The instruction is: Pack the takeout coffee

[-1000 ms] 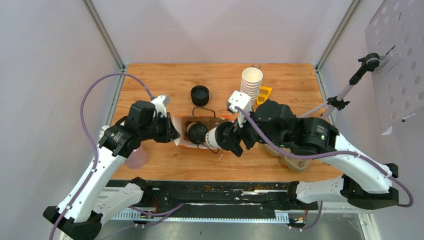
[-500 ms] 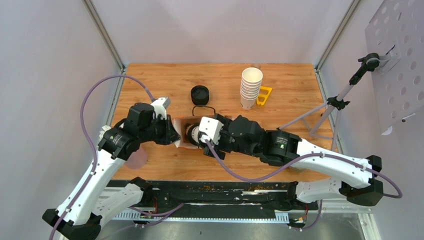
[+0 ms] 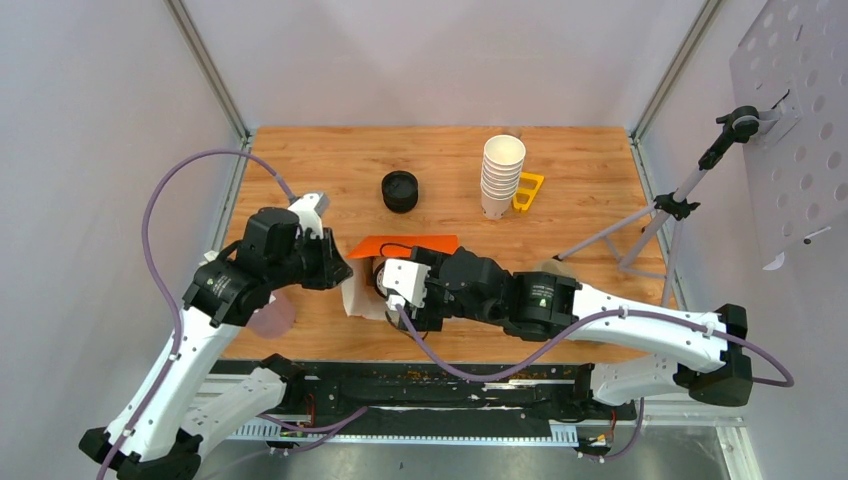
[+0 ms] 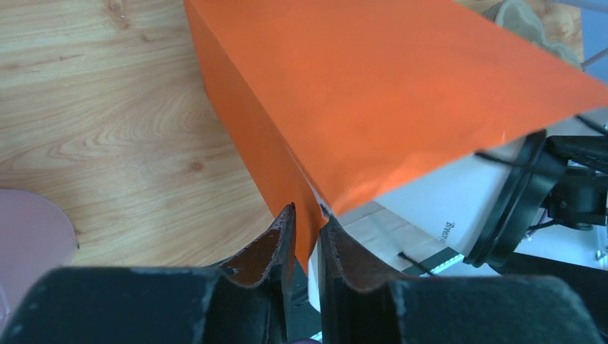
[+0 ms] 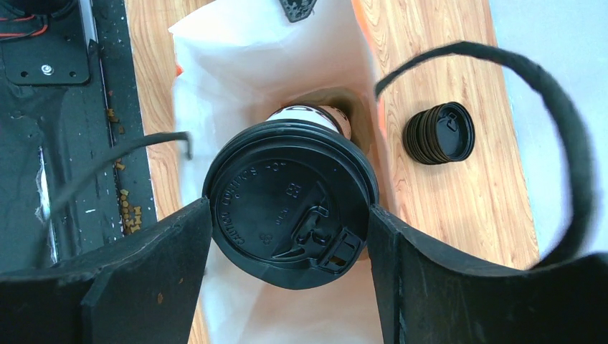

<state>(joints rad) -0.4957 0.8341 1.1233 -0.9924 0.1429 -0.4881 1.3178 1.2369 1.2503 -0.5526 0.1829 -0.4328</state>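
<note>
Orange paper bag (image 4: pixel 373 93) standing at the centre of the overhead view on the worktop (image 3: pixel 590 170). The left gripper (image 4: pixel 307 218) is pinching its rim between nearly closed fingers. The right gripper (image 5: pixel 290 215) is clasping a black-lidded coffee cup (image 5: pixel 287 208) inside the white-lined mouth. This cup is judged as entering but unreleased, and a stack of white cups is showing behind the bag.

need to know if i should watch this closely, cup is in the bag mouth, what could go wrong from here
1. The left pincer grips only a thin edge of the orange bag; a slip could let the mouth fold onto the cup.
2. A black handle loop arcs around the right pincer and may snag when it pulls out, dragging the bag.
</note>
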